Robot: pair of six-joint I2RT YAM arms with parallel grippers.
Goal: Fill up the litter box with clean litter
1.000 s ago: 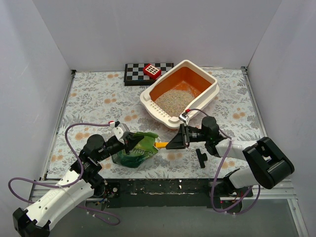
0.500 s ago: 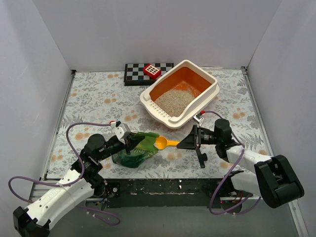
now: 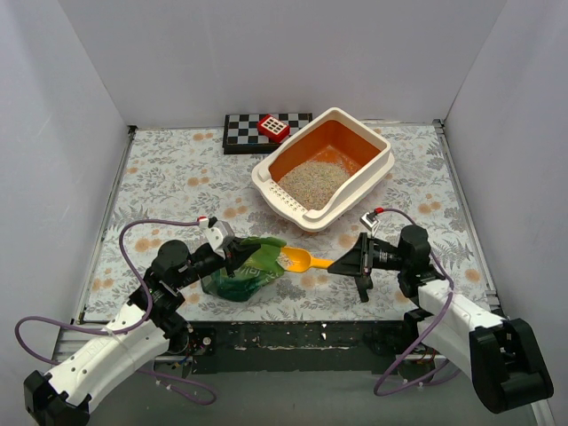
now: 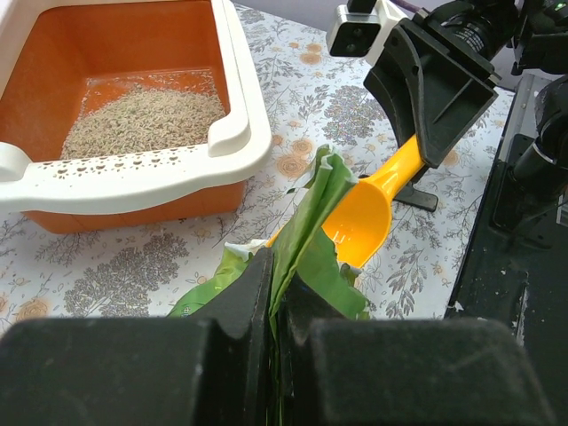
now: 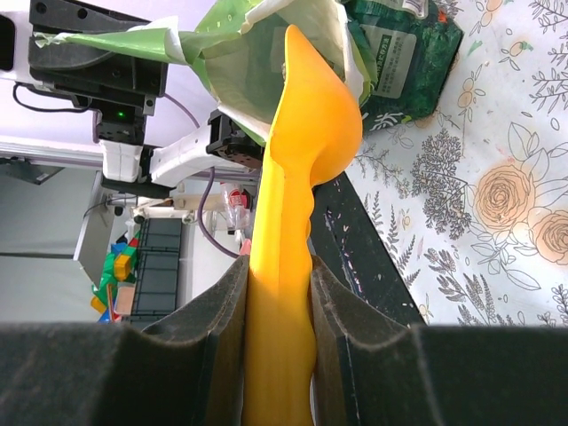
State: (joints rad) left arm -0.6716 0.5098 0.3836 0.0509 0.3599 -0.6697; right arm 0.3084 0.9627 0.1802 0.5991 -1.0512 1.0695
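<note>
The left gripper [image 3: 232, 256] is pinching the green bag [image 3: 247, 271] by its top edge; the right gripper [image 3: 344, 263] is clamping the yellow scoop [image 3: 297, 258] by its handle, bowl at the bag's mouth. The litter box [image 3: 286, 202] is sitting behind them on the tabletop [image 3: 177, 177], clean litter [image 3: 312, 180] lying inside.

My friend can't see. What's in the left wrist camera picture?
The left tool pinches the top edge of a green bag, and the right tool holds a yellow scoop by its handle, bowl at the bag's opening. Behind them sits a litter box with orange walls, litter covering part of its floor.
</note>
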